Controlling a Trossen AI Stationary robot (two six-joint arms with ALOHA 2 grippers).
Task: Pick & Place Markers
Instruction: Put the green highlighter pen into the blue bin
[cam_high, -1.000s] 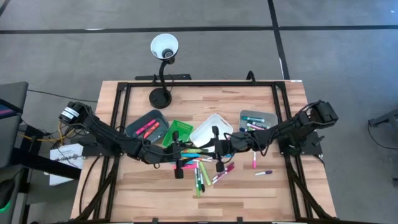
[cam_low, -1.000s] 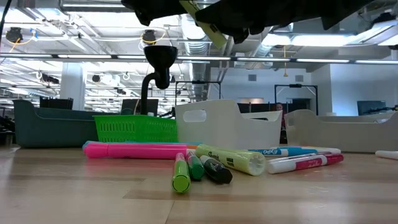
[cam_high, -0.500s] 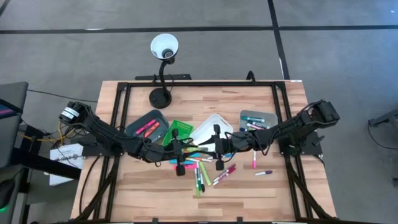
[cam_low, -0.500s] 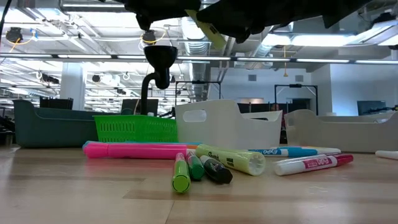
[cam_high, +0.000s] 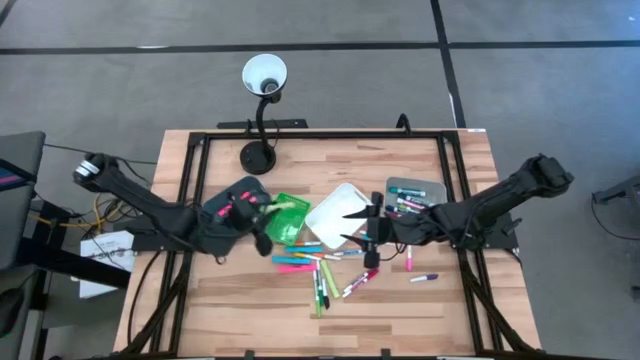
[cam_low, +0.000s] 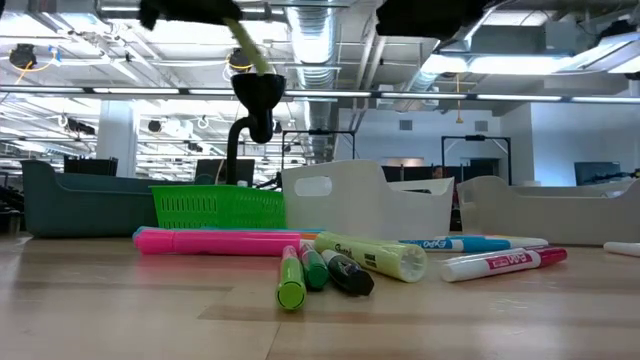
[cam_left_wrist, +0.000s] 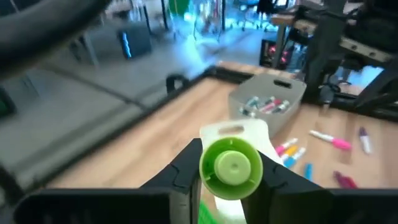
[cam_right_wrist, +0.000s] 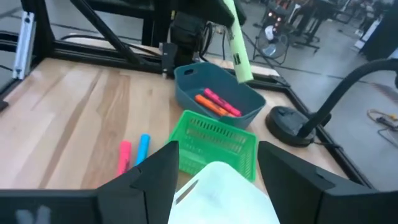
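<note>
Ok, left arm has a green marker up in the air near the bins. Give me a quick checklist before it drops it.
1. Green marker held between the left gripper fingers: ok.
2. Marker over the green basket: cannot tell; the high view shows it near the edge facing the dark blue bin.
3. Basket has room: cannot tell, inside not visible.
4. Right gripper open and empty: ok.
5. Right gripper clear of the drop: ok, it hovers by the white bin.
6. Markers left on the table: not ok, many remain.
</note>
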